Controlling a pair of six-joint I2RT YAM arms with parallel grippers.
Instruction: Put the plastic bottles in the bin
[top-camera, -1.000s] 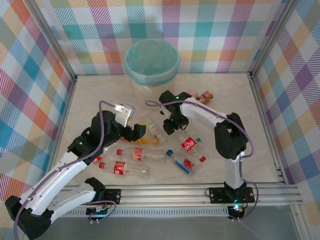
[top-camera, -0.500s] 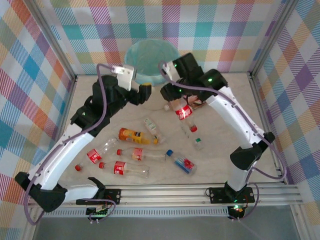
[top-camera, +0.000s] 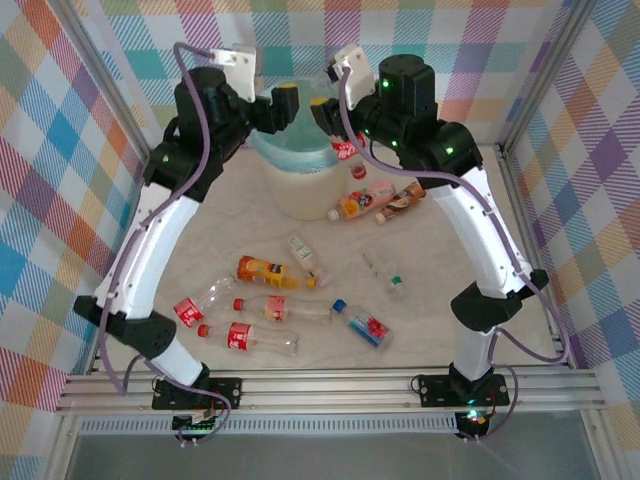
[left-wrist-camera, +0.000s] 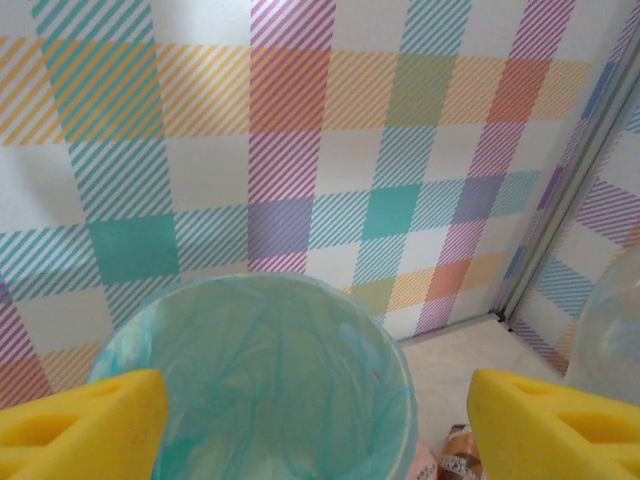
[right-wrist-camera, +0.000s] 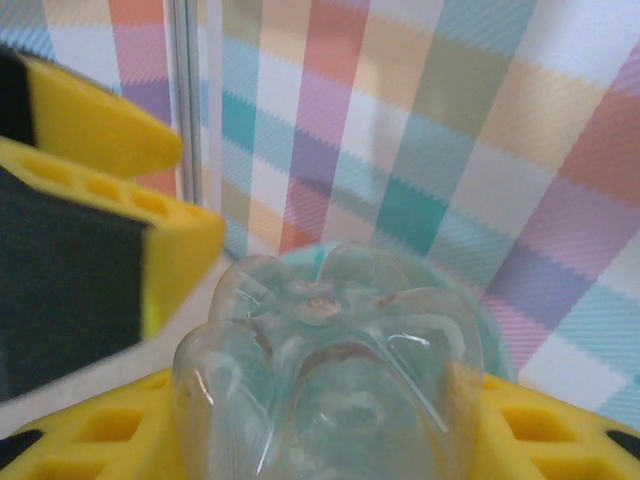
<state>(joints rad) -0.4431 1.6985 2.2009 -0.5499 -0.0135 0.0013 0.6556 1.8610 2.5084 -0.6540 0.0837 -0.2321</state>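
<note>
The bin (top-camera: 300, 192), cream with a teal liner, stands at the back of the table. My right gripper (top-camera: 338, 125) hangs over its rim, shut on a clear plastic bottle with a red label (top-camera: 346, 150), cap pointing down. In the right wrist view the bottle's base (right-wrist-camera: 330, 350) sits between the yellow fingers (right-wrist-camera: 560, 430), with the teal rim (right-wrist-camera: 495, 345) behind. My left gripper (top-camera: 278, 108) is over the bin's left side, open and empty. The left wrist view looks down into the liner (left-wrist-camera: 404, 400) between wide-apart fingers (left-wrist-camera: 80, 425); the held bottle (left-wrist-camera: 615, 340) blurs at the right.
A pink bottle (top-camera: 365, 200) and a brown-orange one (top-camera: 405, 197) lie just right of the bin. An orange-yellow bottle (top-camera: 265, 270), a blue-labelled one (top-camera: 360, 322) and several clear ones (top-camera: 250, 338) are scattered across the near half. Checked walls close in three sides.
Both arms rose from the table to above the bin. The right carried the red-labelled bottle up with it. The left came up with nothing in its fingers.
</note>
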